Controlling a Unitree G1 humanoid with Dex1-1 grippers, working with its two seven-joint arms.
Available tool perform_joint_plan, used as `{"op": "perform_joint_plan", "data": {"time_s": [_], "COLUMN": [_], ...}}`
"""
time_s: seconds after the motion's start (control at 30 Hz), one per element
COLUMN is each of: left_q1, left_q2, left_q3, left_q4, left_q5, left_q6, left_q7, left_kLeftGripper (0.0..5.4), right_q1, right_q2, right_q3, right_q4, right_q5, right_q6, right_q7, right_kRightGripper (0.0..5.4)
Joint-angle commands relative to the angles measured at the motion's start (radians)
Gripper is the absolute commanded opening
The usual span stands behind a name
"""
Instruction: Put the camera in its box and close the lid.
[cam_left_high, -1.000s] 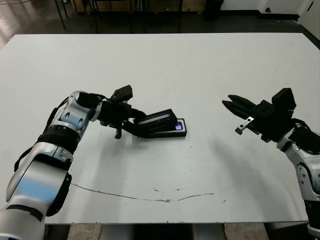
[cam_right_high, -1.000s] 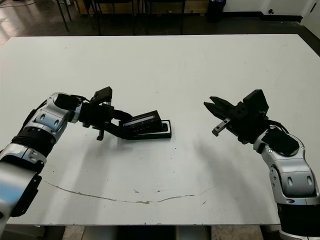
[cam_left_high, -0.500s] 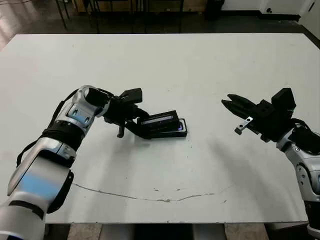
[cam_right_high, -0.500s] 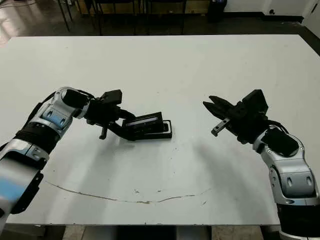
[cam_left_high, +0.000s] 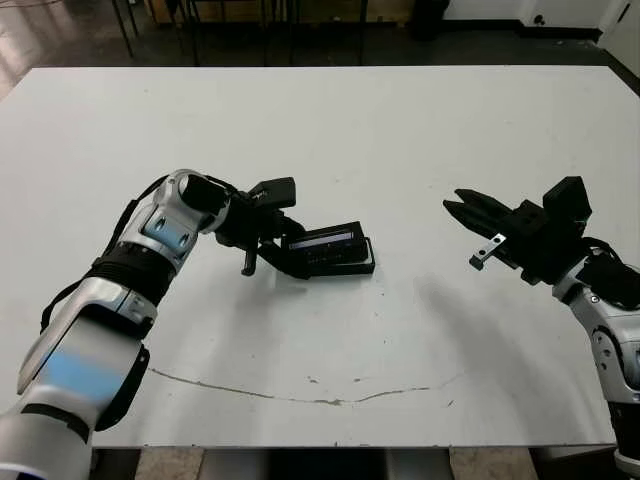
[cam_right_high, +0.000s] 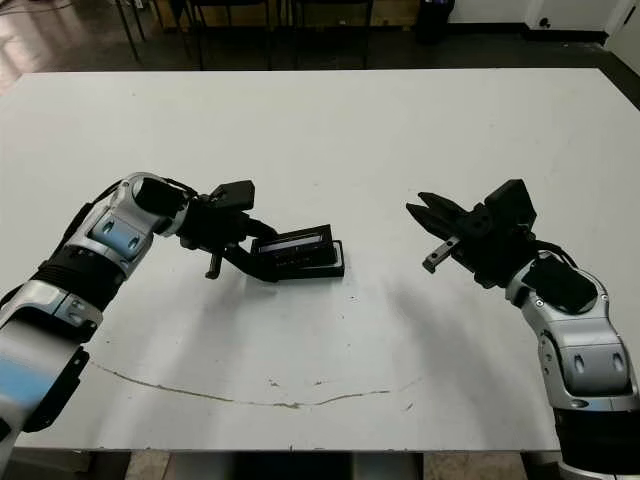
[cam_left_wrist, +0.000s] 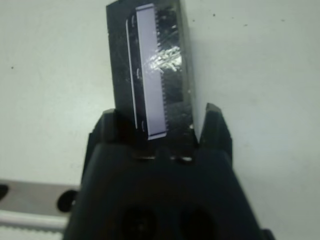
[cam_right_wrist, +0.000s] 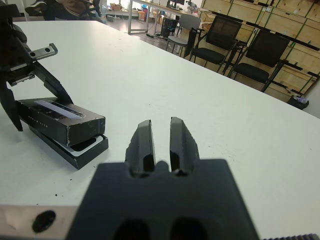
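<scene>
From the head views you see the left claw (cam_left_high: 283, 250) closed around the near end of the lid (cam_left_high: 330, 243), which it holds tilted over the box (cam_left_high: 352, 266) near the middle of the white counter (cam_left_high: 400, 150); the lid's far end hangs just above the box, and you cannot tell if they touch. The camera is hidden under the lid, so you cannot place it here. Your right claw (cam_left_high: 458, 208) hovers well apart to the right, fingers nearly together and holding nothing. In the left wrist view, the lid (cam_left_wrist: 150, 70) runs out from between the two fingers (cam_left_wrist: 216, 125), its glossy grey strip facing you. In the right wrist view, the right claw's fingers (cam_right_wrist: 144, 142) stand parallel with a narrow gap, and beyond them the lid (cam_right_wrist: 62, 120) sits slanted over the box (cam_right_wrist: 80, 150).
</scene>
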Motion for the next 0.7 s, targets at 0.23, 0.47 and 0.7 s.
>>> {"op": "perform_joint_plan", "data": {"time_s": [0.23, 0.47, 0.7], "left_q1": [0.072, 0.106, 0.104], "left_q2": [-0.039, -0.045, -0.056], "left_q3": [-0.026, -0.078, -0.115], "left_q4": [-0.033, -0.096, -0.087], "left_q5": [0.003, 0.062, 0.087], "left_q6": [0.013, 0.017, 0.006], "left_q7": [0.044, 0.137, 0.161], "left_kLeftGripper": [0.9, 0.9, 0.9], "right_q1": [0.012, 0.017, 0.023], "right_q2": [-0.003, -0.008, -0.012], "right_q3": [0.004, -0.002, -0.002], "right_q4": [0.013, 0.004, -0.016], "right_q5": [0.001, -0.002, -0.004], "right_q6": [-0.001, -0.002, 0.012], "right_q7": [0.007, 0.003, -0.002], "right_kRightGripper": [0.0, 0.0, 0.0]}}
